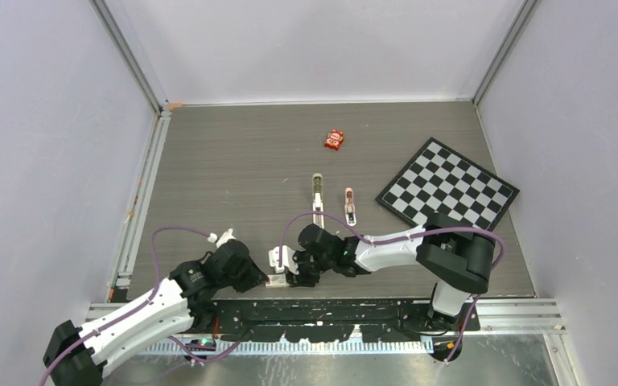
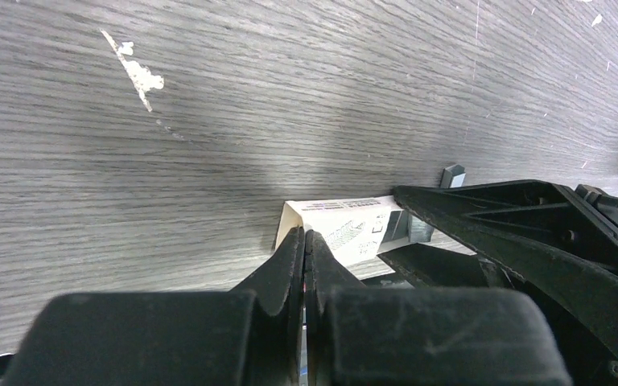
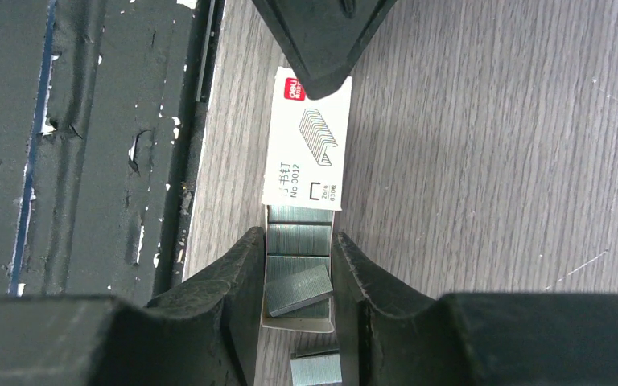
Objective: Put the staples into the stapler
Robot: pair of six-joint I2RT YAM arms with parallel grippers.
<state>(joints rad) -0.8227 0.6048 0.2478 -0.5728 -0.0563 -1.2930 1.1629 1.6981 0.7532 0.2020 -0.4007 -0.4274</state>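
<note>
Staples [image 3: 299, 240] sit in their tray [image 3: 290, 324], bottom centre of your right wrist view; right gripper [image 3: 296, 249] clamps the tray's sides. Left gripper [image 2: 303, 235] pinches the white sleeve [image 3: 310, 153], jaws closed. Stapler [image 1: 317, 195] lies mid-frame in top view on scuffed grey wood-grain table [image 1: 233, 169]; pale walls [image 1: 48, 121] enclose it.

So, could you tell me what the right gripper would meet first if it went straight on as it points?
Most likely the white box sleeve, just ahead of the right gripper, whose fingers flank the staples; beyond it, the left gripper pinches its far end.
</note>
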